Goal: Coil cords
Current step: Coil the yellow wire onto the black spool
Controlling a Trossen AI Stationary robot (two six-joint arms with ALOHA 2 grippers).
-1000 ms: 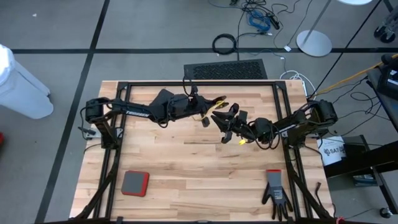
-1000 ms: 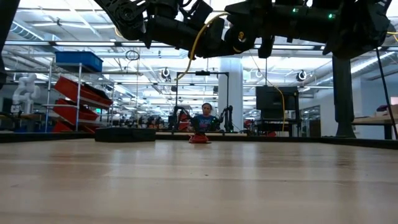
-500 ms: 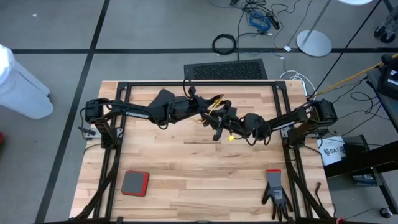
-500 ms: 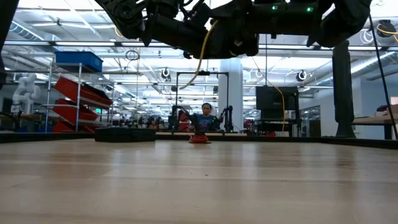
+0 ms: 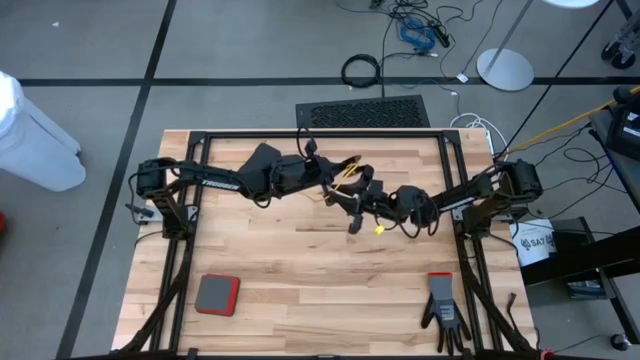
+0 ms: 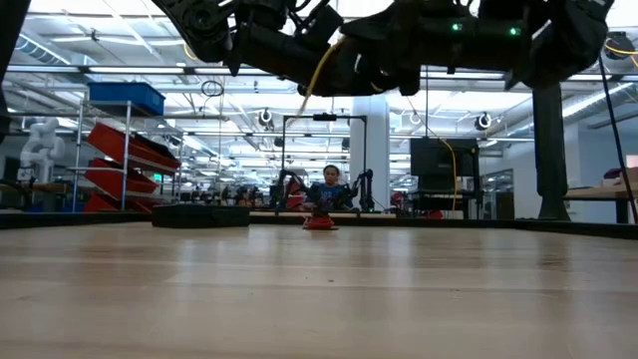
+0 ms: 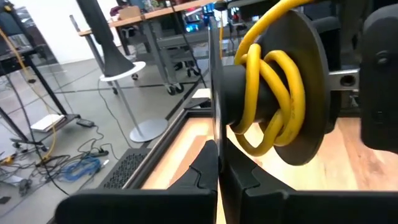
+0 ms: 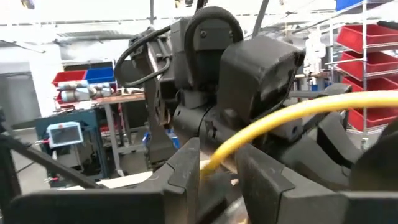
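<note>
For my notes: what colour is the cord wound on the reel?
Yellow cord; the left wrist view shows it best.

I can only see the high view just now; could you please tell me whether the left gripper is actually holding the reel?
Observer: Yes. In the left wrist view the left gripper is shut on the thin edge of the black reel.
Operator: Thank you. Is any cord wound on it yet?
Observer: Several loops of the yellow cord sit around the reel's hub.
Operator: And where does the right gripper have the cord?
Observer: In the right wrist view the yellow cord runs between the fingers of the right gripper.
Operator: Are they near the table?
Observer: No, the low view shows both arms well above the table.
</note>
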